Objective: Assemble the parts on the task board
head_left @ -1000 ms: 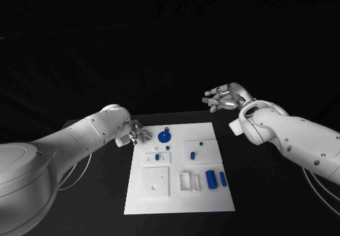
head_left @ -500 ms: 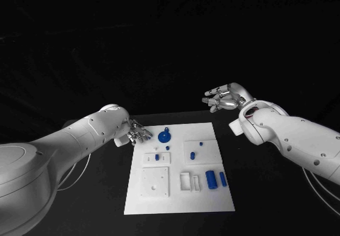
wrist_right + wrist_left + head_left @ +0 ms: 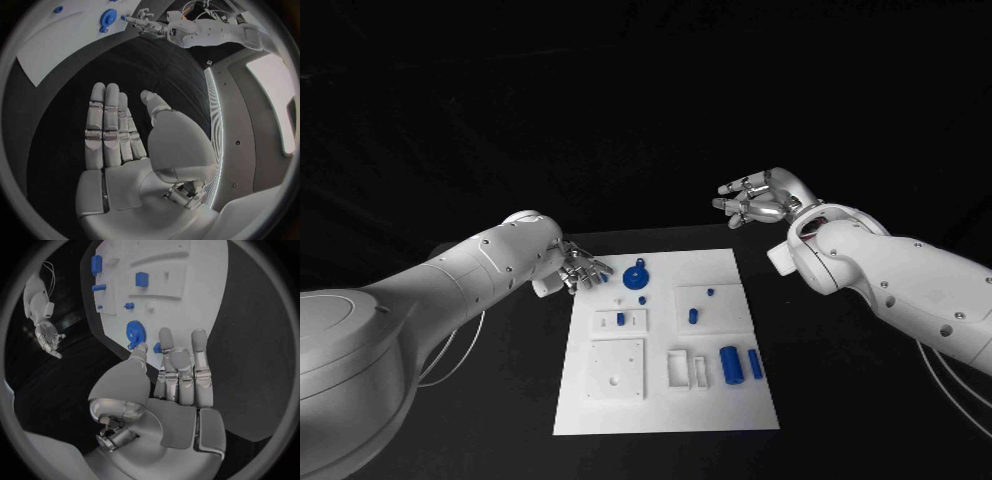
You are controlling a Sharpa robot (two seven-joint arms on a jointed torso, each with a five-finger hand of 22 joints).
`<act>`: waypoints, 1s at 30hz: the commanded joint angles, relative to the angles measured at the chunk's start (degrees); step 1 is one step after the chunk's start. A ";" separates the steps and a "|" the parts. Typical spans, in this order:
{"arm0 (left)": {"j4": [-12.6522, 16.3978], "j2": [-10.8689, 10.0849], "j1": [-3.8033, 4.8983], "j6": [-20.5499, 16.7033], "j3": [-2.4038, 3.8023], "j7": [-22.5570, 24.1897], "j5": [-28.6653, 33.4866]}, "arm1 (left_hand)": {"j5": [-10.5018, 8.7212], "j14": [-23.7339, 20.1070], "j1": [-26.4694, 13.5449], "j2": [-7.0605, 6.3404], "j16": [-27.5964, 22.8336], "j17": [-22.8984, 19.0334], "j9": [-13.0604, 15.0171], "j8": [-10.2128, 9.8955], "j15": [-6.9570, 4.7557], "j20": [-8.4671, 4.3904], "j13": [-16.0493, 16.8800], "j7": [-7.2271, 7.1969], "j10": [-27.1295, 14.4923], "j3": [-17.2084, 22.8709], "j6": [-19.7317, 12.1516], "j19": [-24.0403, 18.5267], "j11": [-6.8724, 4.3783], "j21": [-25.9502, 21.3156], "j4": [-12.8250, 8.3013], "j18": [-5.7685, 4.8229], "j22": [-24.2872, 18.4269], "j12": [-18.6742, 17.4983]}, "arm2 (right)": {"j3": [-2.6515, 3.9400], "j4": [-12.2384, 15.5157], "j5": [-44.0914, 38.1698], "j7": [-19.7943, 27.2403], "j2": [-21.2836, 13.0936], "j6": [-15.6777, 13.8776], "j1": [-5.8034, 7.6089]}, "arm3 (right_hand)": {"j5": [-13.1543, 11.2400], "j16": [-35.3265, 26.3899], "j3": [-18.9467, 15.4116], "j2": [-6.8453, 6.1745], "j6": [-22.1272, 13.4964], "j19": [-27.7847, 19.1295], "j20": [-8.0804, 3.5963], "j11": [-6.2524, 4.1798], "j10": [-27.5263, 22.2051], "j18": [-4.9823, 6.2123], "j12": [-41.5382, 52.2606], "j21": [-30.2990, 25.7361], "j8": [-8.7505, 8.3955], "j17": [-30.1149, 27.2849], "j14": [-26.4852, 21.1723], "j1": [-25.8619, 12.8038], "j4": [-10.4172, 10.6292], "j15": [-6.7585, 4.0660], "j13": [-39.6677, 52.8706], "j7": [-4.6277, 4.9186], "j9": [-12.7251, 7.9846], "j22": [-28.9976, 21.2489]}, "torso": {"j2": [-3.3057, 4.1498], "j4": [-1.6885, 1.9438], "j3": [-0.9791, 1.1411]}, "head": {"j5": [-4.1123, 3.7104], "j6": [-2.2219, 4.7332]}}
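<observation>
Starting at the left of the head view, you find the left hand (image 3: 578, 270) low over the black table (image 3: 502, 380), at the far left corner of the task board (image 3: 668, 400). Its fingers (image 3: 181, 370) are extended side by side and hold nothing; in the left wrist view their tips lie near the blue gear-shaped part (image 3: 134, 332), and you cannot tell whether the thumb touches it. Moving right, the task board lies flat in the middle of the table. On it you see the gear-shaped part (image 3: 636, 277) at the far end, a small blue peg (image 3: 619, 320) standing in a raised white block, another blue piece (image 3: 692, 316) on the block beside it, and — nearer the robot — a blue cylinder (image 3: 730, 363) with a slimmer blue pin (image 3: 754, 364) just beside it. Further right, the right hand (image 3: 756, 197) is raised beyond the board's far right corner, well apart from it — its fingers (image 3: 106, 125) are straight, loosely together, and empty.
</observation>
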 commanded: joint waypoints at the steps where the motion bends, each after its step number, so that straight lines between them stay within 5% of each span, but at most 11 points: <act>1: -0.23 0.12 0.05 0.67 0.03 -0.30 1.34 | 0.07 -0.19 -0.34 0.31 0.29 0.01 0.10 0.29 -0.13 0.00 0.11 0.02 0.14 0.18 0.22 -0.10 -0.01 0.22 0.53 0.59 1.02 0.32 | 0.04 -0.01 0.02 0.32 0.11 0.74 0.01 | 0.19 -0.09 -0.18 0.01 -0.49 -0.48 0.10 -0.05 -0.31 -0.64 -0.02 0.17 -0.03 -0.05 -0.07 0.65 -0.11 0.16 -0.08 0.07 0.00 -0.05 | 0.04 -0.02 0.05 | 0.06 -0.01; 30: -2.38 1.30 0.03 -0.14 0.06 -0.63 4.66 | 0.74 -0.29 0.68 3.54 0.20 0.01 0.51 0.14 -0.14 -0.01 0.13 -0.03 -0.01 2.04 -0.20 -0.18 -0.02 0.27 -0.64 0.57 1.01 0.27 | 0.04 0.04 0.02 0.30 0.44 0.99 0.01 | 0.27 -0.08 -0.27 0.00 -0.49 -0.54 0.14 -0.04 -0.29 -0.63 -0.07 0.35 -0.03 -0.18 -0.10 0.65 -0.13 0.18 -0.19 0.07 0.00 -0.33 | 0.16 -0.19 0.05 | -0.40 -0.23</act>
